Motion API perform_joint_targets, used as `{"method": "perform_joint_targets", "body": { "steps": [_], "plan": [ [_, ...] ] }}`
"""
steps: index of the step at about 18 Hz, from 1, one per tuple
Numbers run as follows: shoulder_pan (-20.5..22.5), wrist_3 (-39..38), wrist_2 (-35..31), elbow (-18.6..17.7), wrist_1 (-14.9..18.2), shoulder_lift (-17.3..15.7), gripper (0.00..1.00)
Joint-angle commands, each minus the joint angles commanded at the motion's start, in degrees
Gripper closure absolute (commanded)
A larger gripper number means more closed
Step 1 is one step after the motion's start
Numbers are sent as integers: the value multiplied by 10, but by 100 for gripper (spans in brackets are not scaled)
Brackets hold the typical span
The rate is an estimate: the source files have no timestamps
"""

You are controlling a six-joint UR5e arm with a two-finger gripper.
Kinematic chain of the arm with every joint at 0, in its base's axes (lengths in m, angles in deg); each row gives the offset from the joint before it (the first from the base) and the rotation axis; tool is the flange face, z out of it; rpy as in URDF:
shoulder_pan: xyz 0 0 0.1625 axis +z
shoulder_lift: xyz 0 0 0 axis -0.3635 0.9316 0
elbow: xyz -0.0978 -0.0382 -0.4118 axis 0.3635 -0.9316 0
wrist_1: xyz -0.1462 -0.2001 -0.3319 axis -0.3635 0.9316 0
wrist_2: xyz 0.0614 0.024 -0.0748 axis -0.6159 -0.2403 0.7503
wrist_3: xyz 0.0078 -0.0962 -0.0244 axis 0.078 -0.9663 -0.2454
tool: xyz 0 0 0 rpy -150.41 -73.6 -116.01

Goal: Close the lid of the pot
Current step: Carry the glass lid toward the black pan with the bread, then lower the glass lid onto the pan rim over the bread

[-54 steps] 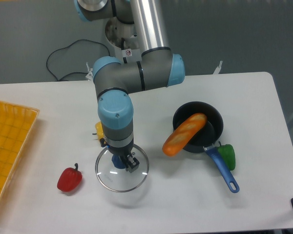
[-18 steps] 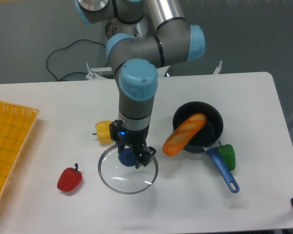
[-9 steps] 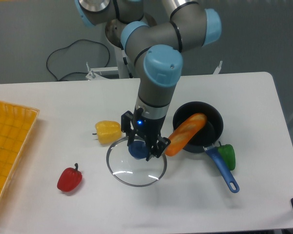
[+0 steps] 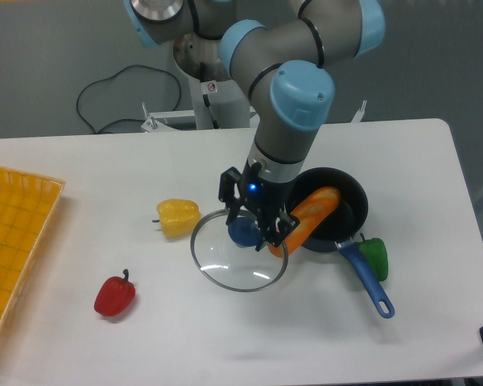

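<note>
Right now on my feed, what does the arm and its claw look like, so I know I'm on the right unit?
The arm has silver-grey tube links with light blue caps on the joints. A grey wrist section leads down to a small black two-finger claw, with a blue indicator light glowing just above its fingers. A small red-and-white sticker sits near the base. A black cable loops behind the table.

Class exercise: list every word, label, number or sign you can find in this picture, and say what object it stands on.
Small round red-and-white sticker on the robot arm's base column: a sign of some kind, too small and blurred to read.
No readable text on the lid, pot, bread, peppers or yellow tray.
</note>
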Motion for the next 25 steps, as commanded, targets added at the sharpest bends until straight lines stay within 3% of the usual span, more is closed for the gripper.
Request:
{"method": "perform_joint_targets", "body": {
  "steps": [19, 25],
  "plan": [
    [61, 176, 19, -18, -1, -4, 42],
    [91, 268, 19, -54, -2, -25, 42]
  ]
}}
